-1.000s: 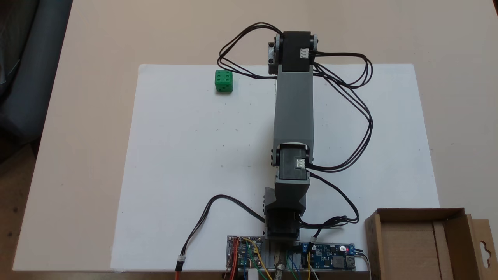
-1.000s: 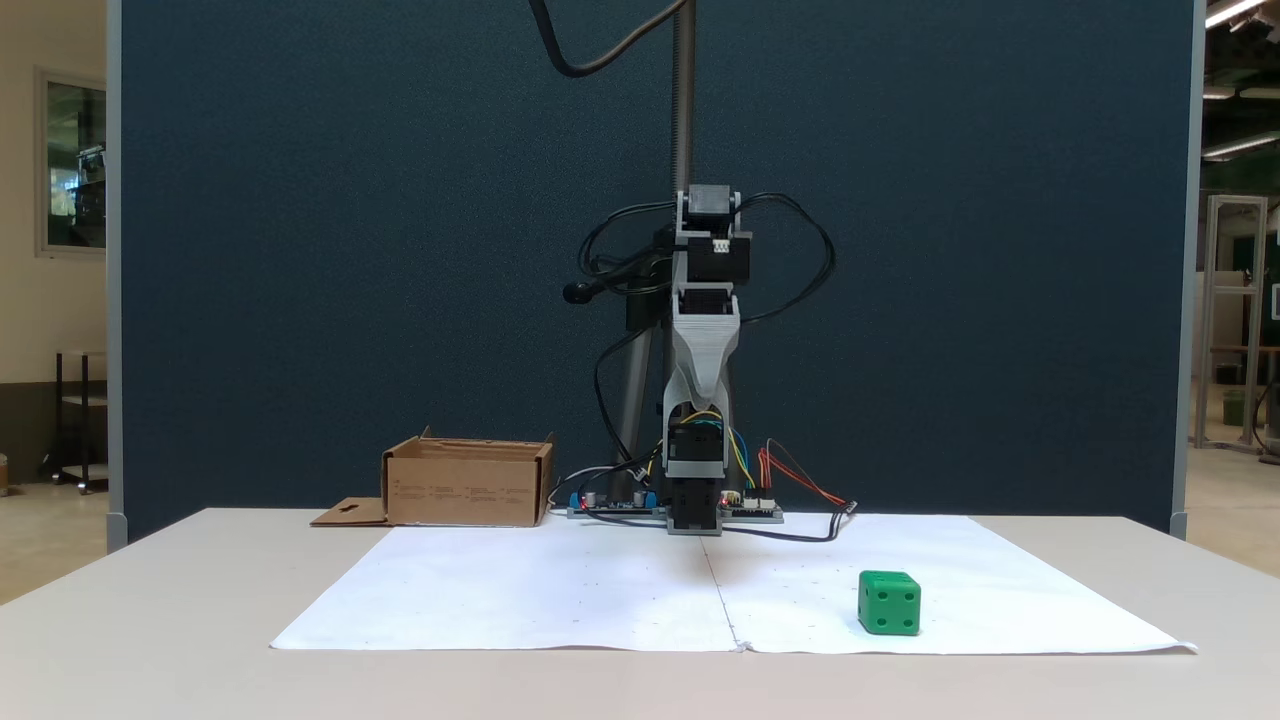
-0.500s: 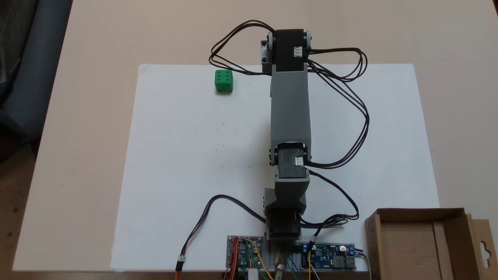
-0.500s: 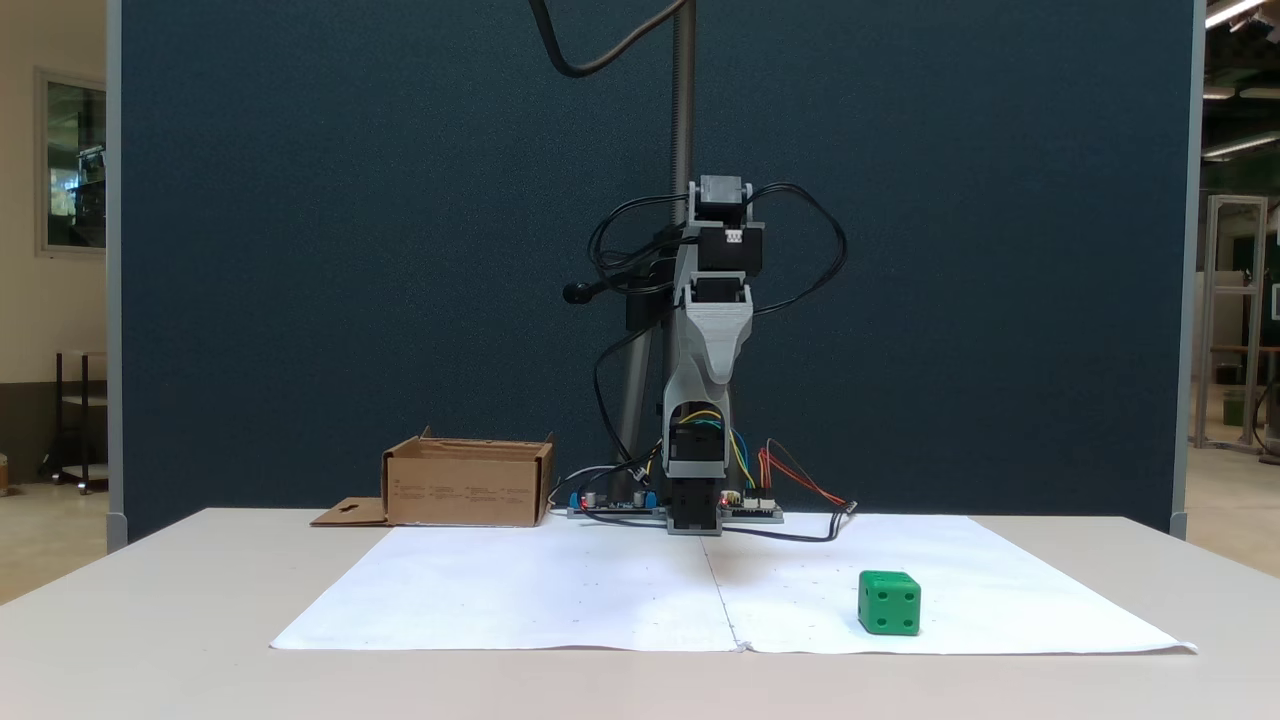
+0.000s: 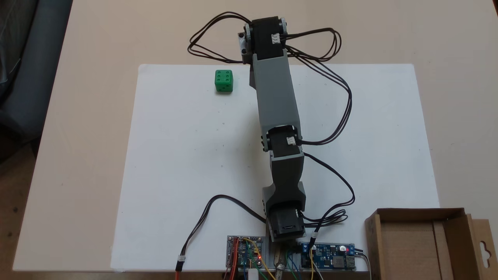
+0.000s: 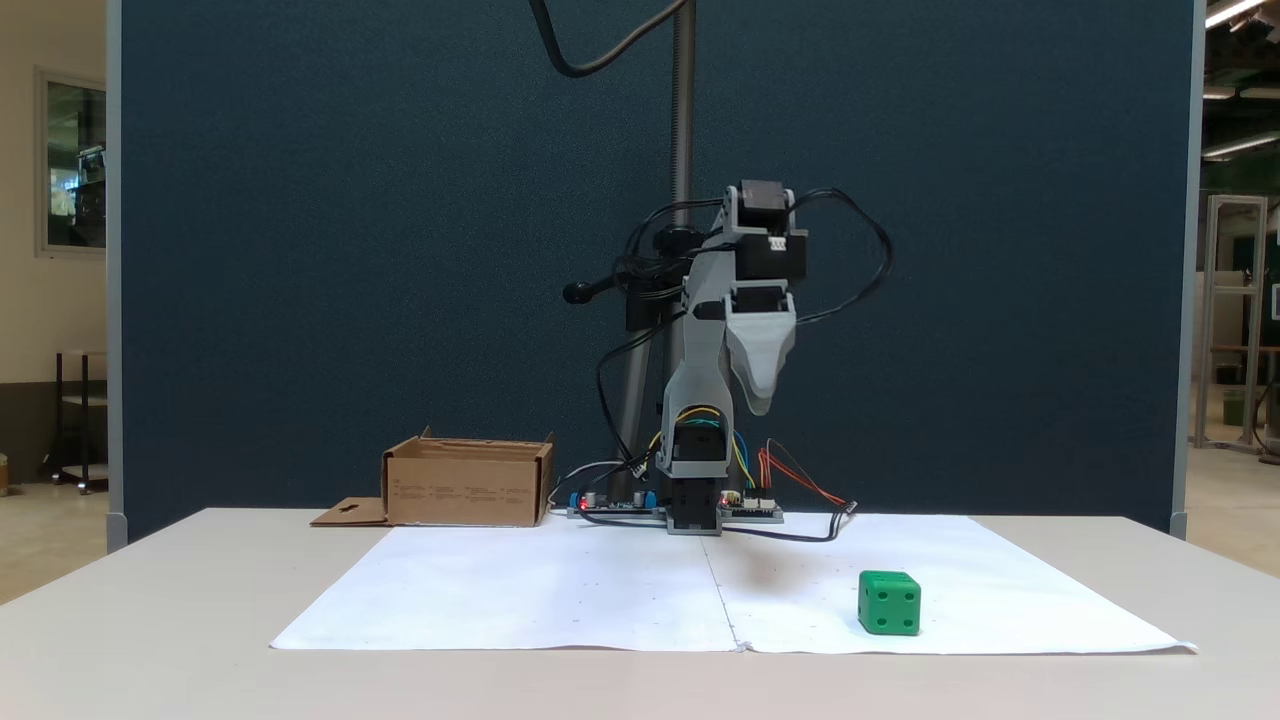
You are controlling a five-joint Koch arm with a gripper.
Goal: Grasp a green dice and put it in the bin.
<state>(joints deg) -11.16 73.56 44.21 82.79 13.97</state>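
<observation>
Green dice [image 6: 889,603] rests on paper, well below claw [image 6: 760,400].

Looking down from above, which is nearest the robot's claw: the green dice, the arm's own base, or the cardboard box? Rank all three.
The gripper hangs under the arm's far end, at the top of the view from above.
1. Green dice: just to its left, on the paper.
2. Arm's base: bottom middle.
3. Bin: bottom right corner.

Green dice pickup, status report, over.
Gripper raised above the paper sheet, jaw state unreadable. Green dice ungrasped on the sheet, apart from the arm. Bin empty. Nothing between gripper and dice.
</observation>
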